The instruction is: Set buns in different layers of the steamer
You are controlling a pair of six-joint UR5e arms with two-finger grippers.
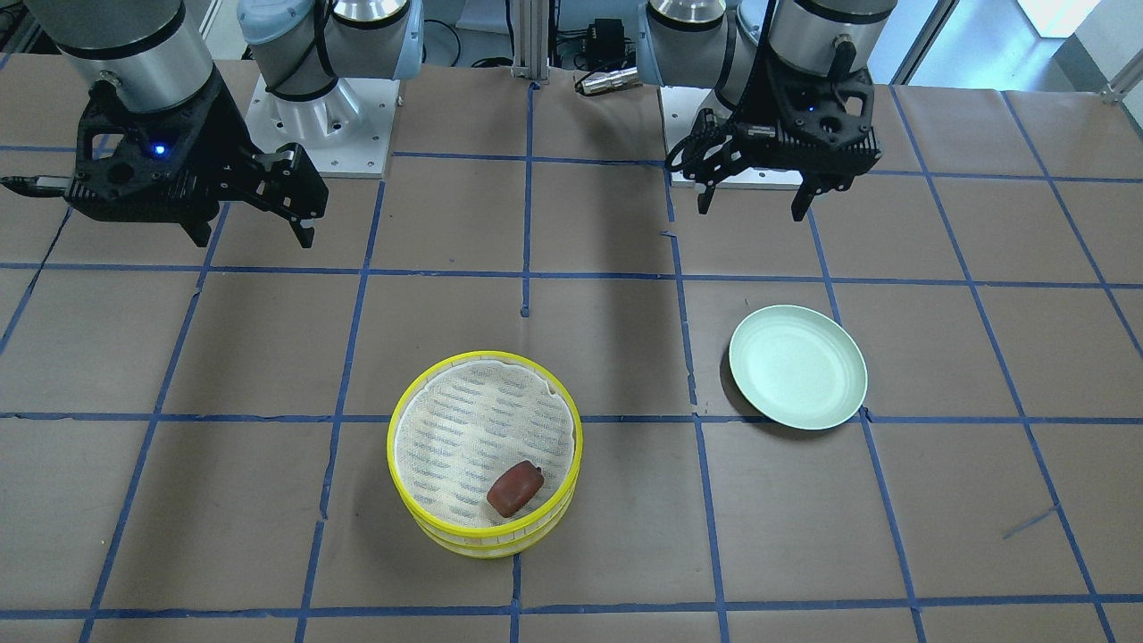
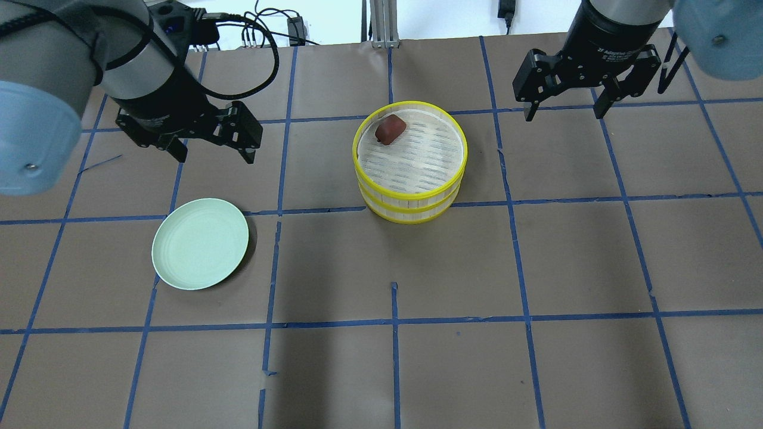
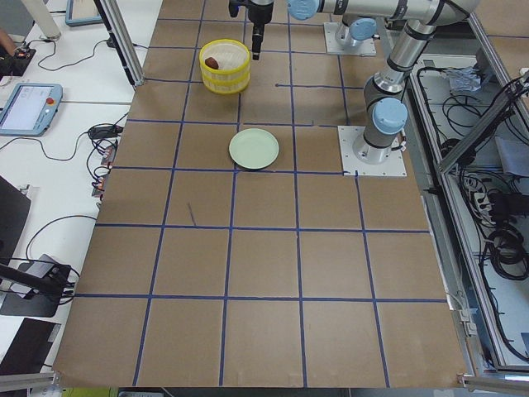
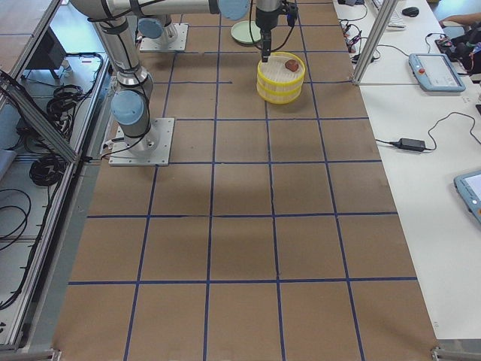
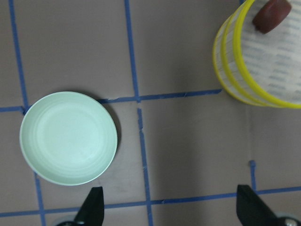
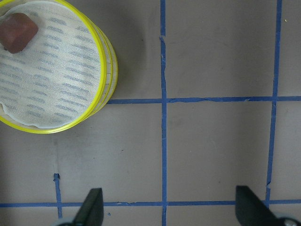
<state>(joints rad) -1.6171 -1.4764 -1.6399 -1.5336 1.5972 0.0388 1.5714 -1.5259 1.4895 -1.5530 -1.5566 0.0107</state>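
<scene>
The steamer is two yellow-rimmed trays stacked one on the other; it also shows in the overhead view. The reddish-brown bun lies on the top tray's white mesh near the rim, as the overhead view also shows. The white bun is hidden. My left gripper is open and empty, held above the table between the plate and the steamer. My right gripper is open and empty, off to the steamer's other side. The left wrist view shows the bun, and so does the right wrist view.
A pale green plate lies bare on the table below my left gripper, as the left wrist view also shows. The table is brown board with a blue tape grid. The arm bases stand at the robot's edge of the table.
</scene>
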